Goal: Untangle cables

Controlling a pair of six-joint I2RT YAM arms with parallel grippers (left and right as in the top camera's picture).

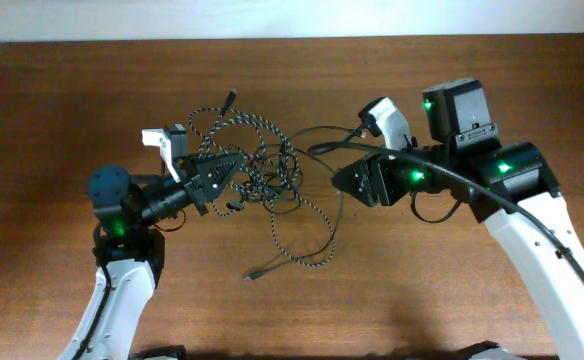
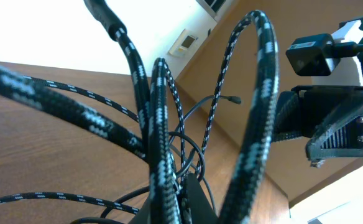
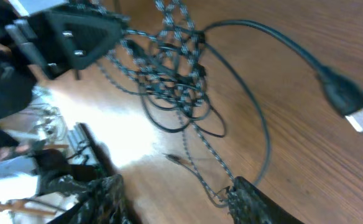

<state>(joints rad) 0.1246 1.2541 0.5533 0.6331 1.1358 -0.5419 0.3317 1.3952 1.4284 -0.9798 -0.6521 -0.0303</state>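
Note:
The braided black-and-white cable (image 1: 262, 125) lies in a tangled heap at the table's middle, and one end trails toward the front (image 1: 302, 265). The thin plain black cable (image 1: 337, 130) winds through the heap and runs right. Its USB plug (image 3: 355, 112) lies on the wood in the right wrist view. My left gripper (image 1: 234, 165) is inside the heap, shut on braided loops (image 2: 256, 93) that rise over its jaws (image 2: 188, 199). My right gripper (image 1: 340, 180) is open just right of the heap. A braided strand passes beyond its right finger (image 3: 178, 199).
The wooden table (image 1: 452, 300) ends at a white wall along the back. A small plug end (image 1: 255, 275) lies toward the front. The right arm's own thick black cable (image 1: 492, 190) arches over its wrist. The left gripper (image 3: 69, 37) also shows in the right wrist view.

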